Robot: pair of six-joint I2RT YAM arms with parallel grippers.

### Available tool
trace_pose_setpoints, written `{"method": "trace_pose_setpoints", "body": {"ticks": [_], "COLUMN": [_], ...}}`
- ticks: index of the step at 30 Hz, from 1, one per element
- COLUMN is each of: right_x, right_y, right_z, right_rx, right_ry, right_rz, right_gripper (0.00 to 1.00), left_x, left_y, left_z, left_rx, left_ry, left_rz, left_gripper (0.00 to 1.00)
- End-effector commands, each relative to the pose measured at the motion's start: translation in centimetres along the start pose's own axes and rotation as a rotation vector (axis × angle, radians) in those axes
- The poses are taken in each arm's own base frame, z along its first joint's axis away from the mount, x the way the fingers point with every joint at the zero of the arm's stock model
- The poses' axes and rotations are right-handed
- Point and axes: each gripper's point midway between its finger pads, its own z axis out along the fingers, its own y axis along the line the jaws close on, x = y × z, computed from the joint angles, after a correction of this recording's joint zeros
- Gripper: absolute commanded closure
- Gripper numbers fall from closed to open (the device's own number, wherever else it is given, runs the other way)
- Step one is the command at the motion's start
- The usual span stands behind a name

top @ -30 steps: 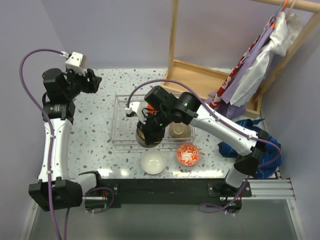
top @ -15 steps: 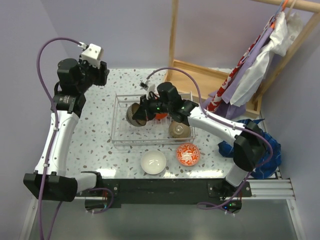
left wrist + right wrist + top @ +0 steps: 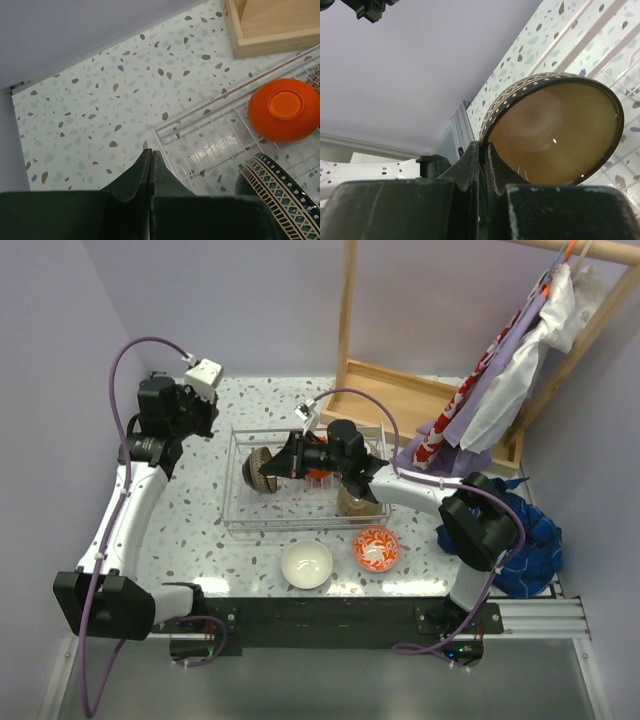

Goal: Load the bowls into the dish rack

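My right gripper point(image 3: 287, 466) point(image 3: 482, 146) is shut on the rim of the tan-brown bowl point(image 3: 261, 469) point(image 3: 555, 135) point(image 3: 281, 194). It holds the bowl tipped on its side over the left part of the wire dish rack point(image 3: 236, 512) point(image 3: 200, 150). An orange bowl point(image 3: 318, 474) point(image 3: 284, 110) lies upside down in the rack. A beige bowl point(image 3: 356, 503) sits at the rack's right end, partly under my right arm. A white bowl point(image 3: 307, 564) and a red-patterned bowl point(image 3: 376, 548) rest on the table in front of the rack. My left gripper point(image 3: 195, 415) point(image 3: 151, 152) hangs shut and empty above the rack's far left corner.
A wooden tray-like frame point(image 3: 400, 400) point(image 3: 270, 30) stands behind the rack. Cloths point(image 3: 500, 380) hang from a wooden stand at the right, and a blue cloth point(image 3: 515, 530) lies by the right arm's base. Walls close in at the back and left.
My right gripper carried the tan-brown bowl from the rack's front middle to its left part, tipping it on its side. The left gripper closed, and its arm swung slightly right.
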Motion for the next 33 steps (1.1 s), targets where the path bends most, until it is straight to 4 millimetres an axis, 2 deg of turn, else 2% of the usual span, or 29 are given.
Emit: {"method": "trace_pose_setpoints", "body": {"ticks": [1,12,20,27,28,29,33], "right_x": [-2.0,0.9,2.9,4.4,5.2,5.2,7.2], "right_y": [3.3,-1.5,-3.3,-4.0,-4.9,-4.9,-5.2], "right_z": [-0.2,1.1,1.1,-0.1,-0.5,-0.8,-1.7], "right_rx": [-0.154,-0.053,-0.004,0.038,0.077,0.084,0.089], "right_ry": [-0.081,-0.028,0.039,0.098,0.132,0.141,0.228], "right_rz": [-0.03,0.08,0.119,0.13,0.129,0.124,0.128], "right_gripper": [1.0,1.0,1.0,1.0,1.0,1.0,1.0], "left_x": [1.1,2.1,2.2,2.6,2.6,2.7,2.6], "left_y": [-1.5,-2.5,-2.9,-3.1,-3.1,-3.1,-3.5], "left_z": [1.0,1.3,1.4,1.3,1.3,1.4,1.5], "left_rx": [0.068,0.122,0.127,0.13,0.134,0.133,0.142], "left_ry": [0.013,0.047,0.039,0.04,0.041,0.039,0.03], "left_rz": [-0.017,0.027,0.024,0.021,0.021,0.021,0.016], "left_gripper": [1.0,1.0,1.0,1.0,1.0,1.0,1.0]}}
